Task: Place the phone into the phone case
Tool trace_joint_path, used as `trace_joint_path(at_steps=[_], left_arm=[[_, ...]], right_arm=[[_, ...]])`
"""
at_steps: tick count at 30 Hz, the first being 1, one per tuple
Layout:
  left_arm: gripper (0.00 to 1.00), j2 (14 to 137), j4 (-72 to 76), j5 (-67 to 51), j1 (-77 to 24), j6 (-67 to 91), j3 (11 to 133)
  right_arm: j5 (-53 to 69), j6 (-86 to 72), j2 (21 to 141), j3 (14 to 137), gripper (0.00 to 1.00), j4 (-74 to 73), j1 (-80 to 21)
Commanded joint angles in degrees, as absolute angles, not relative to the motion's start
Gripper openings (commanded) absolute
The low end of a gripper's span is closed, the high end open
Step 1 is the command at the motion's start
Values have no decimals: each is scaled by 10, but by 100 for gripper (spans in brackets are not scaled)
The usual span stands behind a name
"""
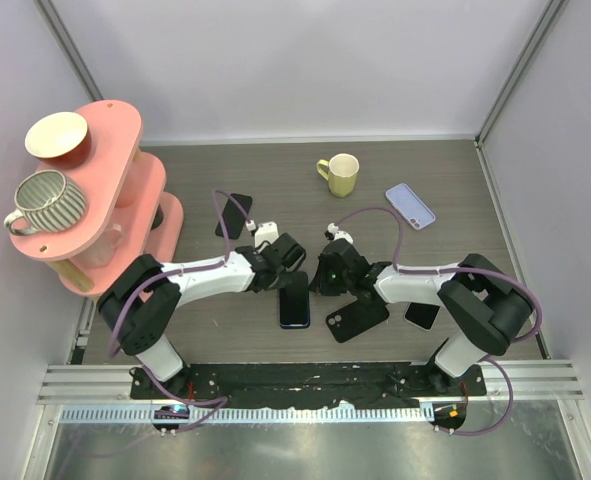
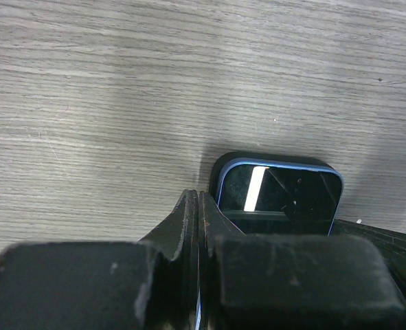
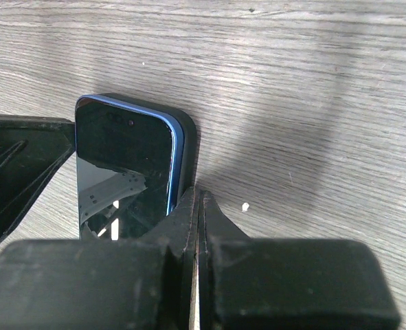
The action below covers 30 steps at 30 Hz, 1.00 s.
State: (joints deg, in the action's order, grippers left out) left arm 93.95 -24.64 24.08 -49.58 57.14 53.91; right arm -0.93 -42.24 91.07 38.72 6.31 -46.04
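A dark phone [image 1: 294,302] with a blue rim lies face up in a black phone case at the table's middle. My left gripper [image 1: 289,268] is shut, its tips down at the phone's far end. In the left wrist view the closed fingertips [image 2: 197,201] touch the left corner of the phone [image 2: 279,196], with the phone case [image 2: 219,165] showing as a black border. My right gripper [image 1: 322,277] is shut too, just right of the phone. Its tips [image 3: 198,201] rest against the phone case [image 3: 187,148] beside the phone [image 3: 123,168].
A second black case [image 1: 356,317] and another dark phone [image 1: 422,315] lie under the right arm. A lilac case [image 1: 410,205], a yellow mug [image 1: 340,174] and a black phone [image 1: 234,215] sit farther back. A pink rack [image 1: 110,180] with cups stands at the left.
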Motion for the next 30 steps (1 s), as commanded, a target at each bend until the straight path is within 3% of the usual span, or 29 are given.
trace_joint_path(at_steps=[1,11,18,22,25,26,30], left_arm=[[0,913,-189,224,-496,595,526],[0,869,-240,247,-496,608,513],[0,795,-234,257,-496,585,489],[21,770,-180,237,-497,574,461],[36,751,-165,239,-496,572,443],[38,746,-163,239,-496,570,439],[43,730,-155,231,-496,566,419]], right_arm=[[-20,-421,929,390,1,61,-461],[-36,-406,897,413,2,4,-457],[-29,-420,813,412,25,-44,-453],[-29,-425,787,405,27,-40,-454],[-11,-419,798,405,35,-30,-453],[-7,-417,805,413,39,-35,-454],[-8,-420,825,413,40,-23,-453]])
